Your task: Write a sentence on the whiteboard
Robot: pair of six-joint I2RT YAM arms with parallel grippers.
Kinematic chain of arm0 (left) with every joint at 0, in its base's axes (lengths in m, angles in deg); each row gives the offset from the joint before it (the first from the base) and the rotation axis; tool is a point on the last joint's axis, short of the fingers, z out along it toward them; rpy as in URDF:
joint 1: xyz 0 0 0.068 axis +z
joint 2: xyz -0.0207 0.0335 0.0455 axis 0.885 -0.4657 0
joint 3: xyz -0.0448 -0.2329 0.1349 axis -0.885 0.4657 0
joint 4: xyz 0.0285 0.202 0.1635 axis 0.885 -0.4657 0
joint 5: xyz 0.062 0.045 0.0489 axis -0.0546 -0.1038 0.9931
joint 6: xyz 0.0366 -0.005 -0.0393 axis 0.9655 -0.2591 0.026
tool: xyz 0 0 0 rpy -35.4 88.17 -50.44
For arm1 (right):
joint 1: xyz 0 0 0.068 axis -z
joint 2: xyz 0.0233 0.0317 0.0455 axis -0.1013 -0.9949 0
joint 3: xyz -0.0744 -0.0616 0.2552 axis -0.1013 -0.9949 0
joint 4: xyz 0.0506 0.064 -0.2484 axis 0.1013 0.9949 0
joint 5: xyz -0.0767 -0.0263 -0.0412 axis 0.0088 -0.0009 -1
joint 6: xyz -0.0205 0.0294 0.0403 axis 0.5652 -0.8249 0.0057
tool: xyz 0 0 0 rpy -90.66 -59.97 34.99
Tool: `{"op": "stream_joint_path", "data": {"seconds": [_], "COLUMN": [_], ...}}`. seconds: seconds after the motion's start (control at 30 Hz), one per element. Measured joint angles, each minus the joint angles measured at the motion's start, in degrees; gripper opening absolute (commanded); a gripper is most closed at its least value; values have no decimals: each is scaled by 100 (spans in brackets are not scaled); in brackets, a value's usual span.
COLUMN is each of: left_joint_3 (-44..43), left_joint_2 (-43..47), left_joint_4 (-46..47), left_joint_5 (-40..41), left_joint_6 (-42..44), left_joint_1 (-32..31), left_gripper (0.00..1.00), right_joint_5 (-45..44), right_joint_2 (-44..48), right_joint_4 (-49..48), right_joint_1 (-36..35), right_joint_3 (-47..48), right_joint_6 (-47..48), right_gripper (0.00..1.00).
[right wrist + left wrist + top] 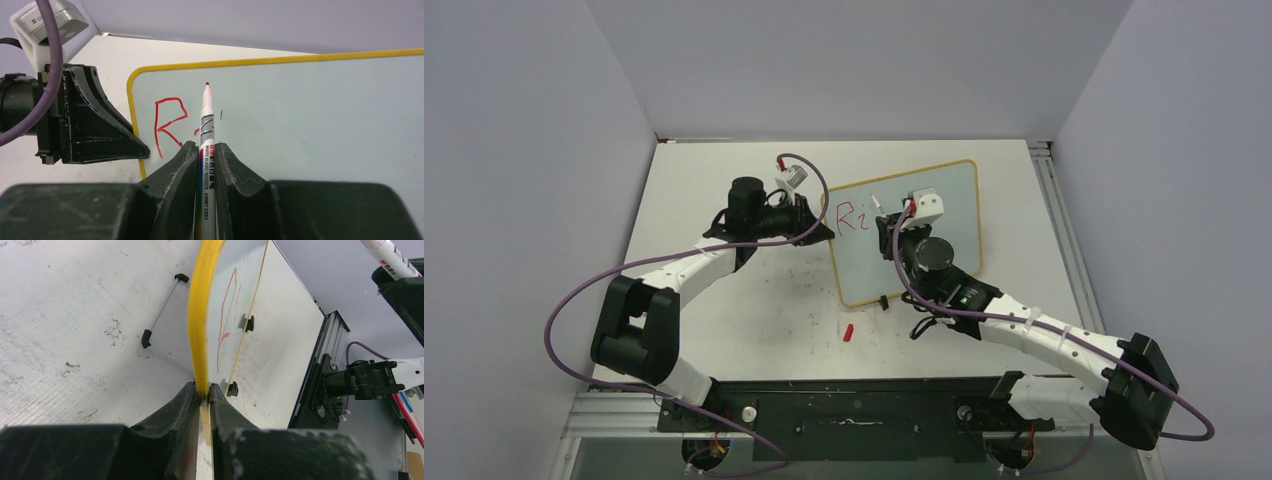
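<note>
At table centre, the whiteboard (944,215) is being pinched by its frame in the left gripper (205,392). The right gripper (206,150) is clenching a red marker (206,120) over the barely begun sentence (167,125); light, even tip pressure is advisable.

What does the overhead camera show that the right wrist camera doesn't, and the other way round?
Only the overhead view: the left arm and right arm whole, and a small red piece lying on the table near the whiteboard. Only the right wrist view: the printed label on the marker. Both: the whiteboard, the red R, the left fingers clamping its edge, the right fingers gripping the marker.
</note>
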Motion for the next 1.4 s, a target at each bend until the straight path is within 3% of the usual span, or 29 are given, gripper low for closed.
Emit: {"op": "stream_joint_path", "data": {"seconds": [1.4], "left_joint_3": [0], "left_joint_2": [0], "left_joint_4": [-4], "left_joint_5": [33], "left_joint_6": [44], "left_joint_1": [0], "left_gripper": [0], "right_joint_5": [133], "right_joint_2": [-446], "right_joint_4": [-15], "right_joint_1": [264], "right_joint_3": [-293], "right_joint_6": [-61], "right_gripper": [5]}}
